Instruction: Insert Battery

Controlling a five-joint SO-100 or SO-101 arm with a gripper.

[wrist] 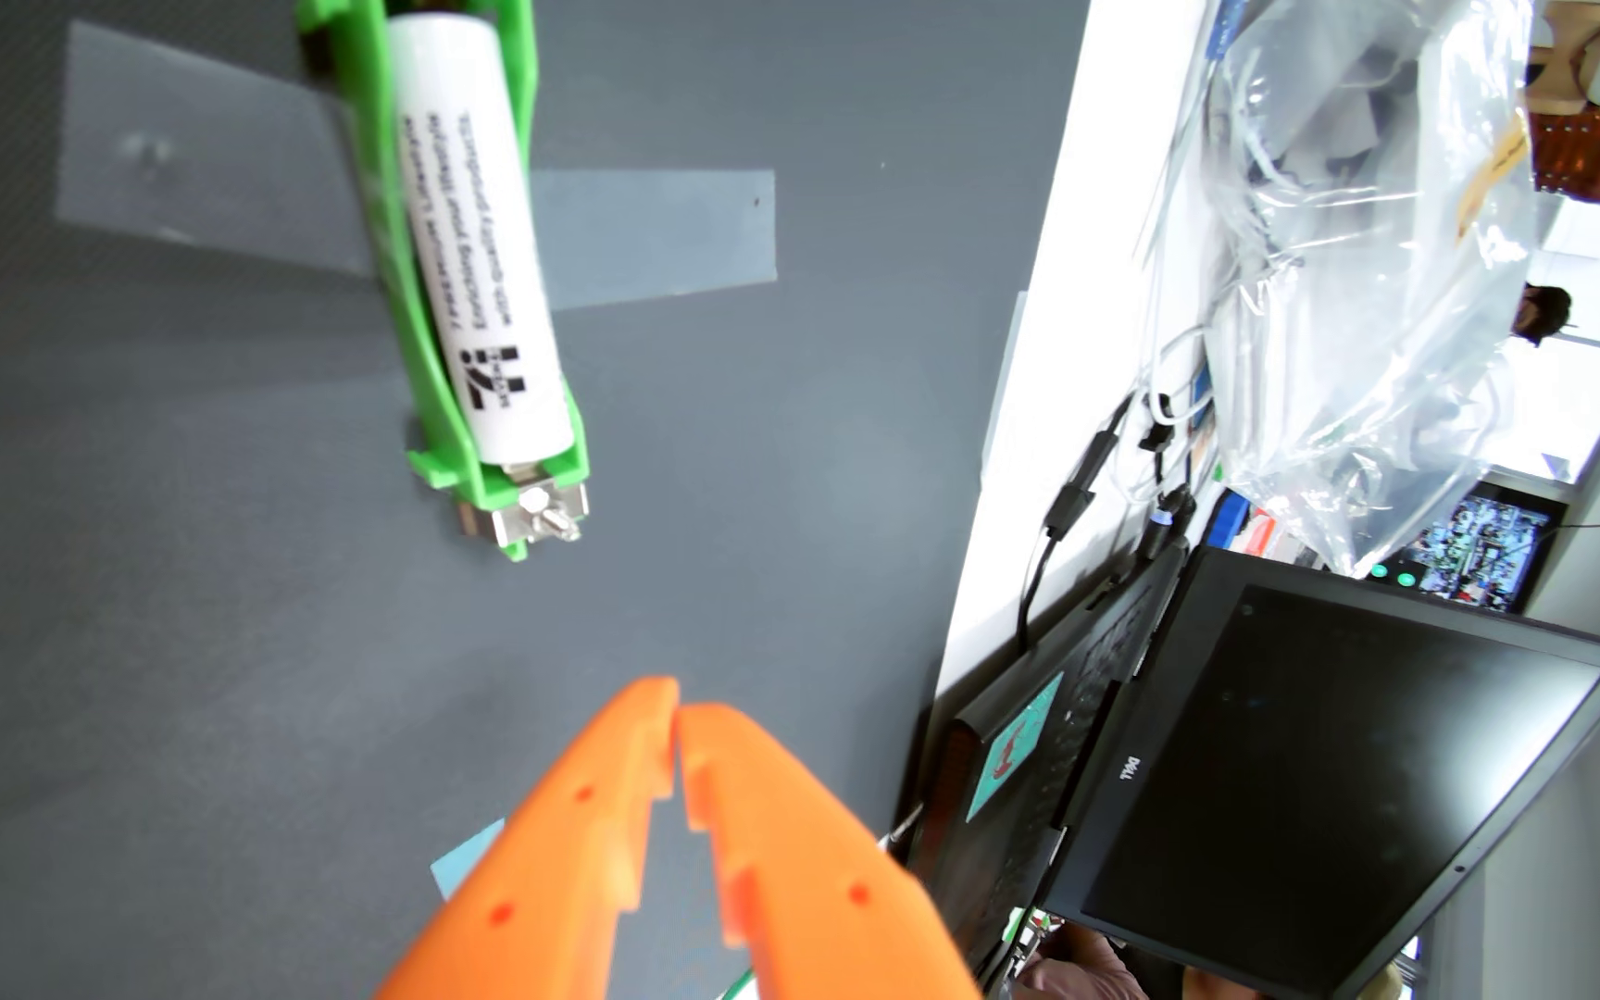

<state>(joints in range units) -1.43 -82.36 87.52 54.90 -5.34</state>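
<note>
A white cylindrical battery (479,240) with black print lies lengthwise in a green plastic holder (435,404) at the upper middle of the wrist view. The holder is taped to the dark grey mat (152,577) and has a metal contact with a screw (541,519) at its near end. My orange gripper (679,716) enters from the bottom edge. Its two fingertips touch and hold nothing. It is below and to the right of the holder, well apart from it.
Grey tape strips (652,236) hold the holder down. The mat's right edge meets a white table (1046,337). An open black laptop (1335,788), cables (1065,500) and a clear plastic bag (1373,240) lie to the right.
</note>
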